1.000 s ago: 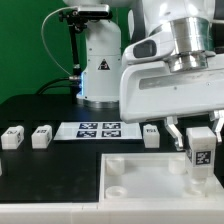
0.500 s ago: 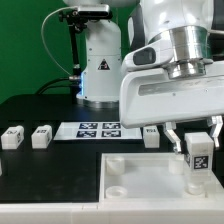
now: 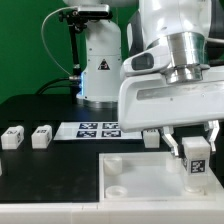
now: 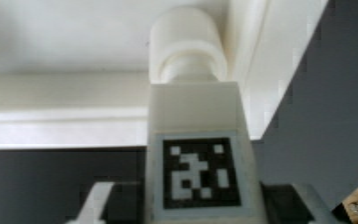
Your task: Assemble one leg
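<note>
Exterior view: claw (image 3: 196, 148) clamped on the leg (image 3: 197, 162), held upright over the large white square piece (image 3: 150, 182) at the exterior view's right. Leg judged light, rigid, smooth plastic; grip the plain flat sides

Wrist view: leg (image 4: 197, 140) bears a black-and-white square tag; no readable writing

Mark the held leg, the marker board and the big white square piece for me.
held leg (image 3: 197, 158), exterior view, on its tagged face.
marker board (image 3: 100, 129), exterior view, on its tagged top.
big white square piece (image 3: 150, 185), exterior view, on its bare flat top.
</note>
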You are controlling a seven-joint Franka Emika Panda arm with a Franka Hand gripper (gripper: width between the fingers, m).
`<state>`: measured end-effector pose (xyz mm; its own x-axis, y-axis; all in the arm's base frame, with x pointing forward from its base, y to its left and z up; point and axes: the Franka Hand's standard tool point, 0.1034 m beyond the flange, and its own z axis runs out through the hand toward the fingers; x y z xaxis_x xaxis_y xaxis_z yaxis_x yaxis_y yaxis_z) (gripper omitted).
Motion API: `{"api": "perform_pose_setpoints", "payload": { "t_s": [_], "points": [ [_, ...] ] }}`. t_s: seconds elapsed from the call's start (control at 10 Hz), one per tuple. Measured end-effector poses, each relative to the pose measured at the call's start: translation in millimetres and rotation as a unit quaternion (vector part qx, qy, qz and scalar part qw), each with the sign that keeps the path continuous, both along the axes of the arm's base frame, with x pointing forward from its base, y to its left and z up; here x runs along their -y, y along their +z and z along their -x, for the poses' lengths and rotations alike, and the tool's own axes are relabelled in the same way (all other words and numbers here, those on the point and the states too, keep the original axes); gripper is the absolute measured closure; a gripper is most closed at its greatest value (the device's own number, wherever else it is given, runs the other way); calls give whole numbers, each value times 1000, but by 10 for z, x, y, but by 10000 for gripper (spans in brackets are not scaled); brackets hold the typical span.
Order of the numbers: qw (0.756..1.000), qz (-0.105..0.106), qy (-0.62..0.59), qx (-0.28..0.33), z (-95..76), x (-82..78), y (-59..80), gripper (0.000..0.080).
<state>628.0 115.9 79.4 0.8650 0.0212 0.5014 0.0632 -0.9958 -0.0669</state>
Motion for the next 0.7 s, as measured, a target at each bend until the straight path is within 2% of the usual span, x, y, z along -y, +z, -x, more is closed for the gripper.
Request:
{"api": "perform_pose_setpoints", "payload": {
  "t_s": [0.6,0.7],
  "points": [
    [1000,-1,-4,16,1,6,-7,509],
    [1000,-1,-4,16,1,6,-7,452]
  ]
}}
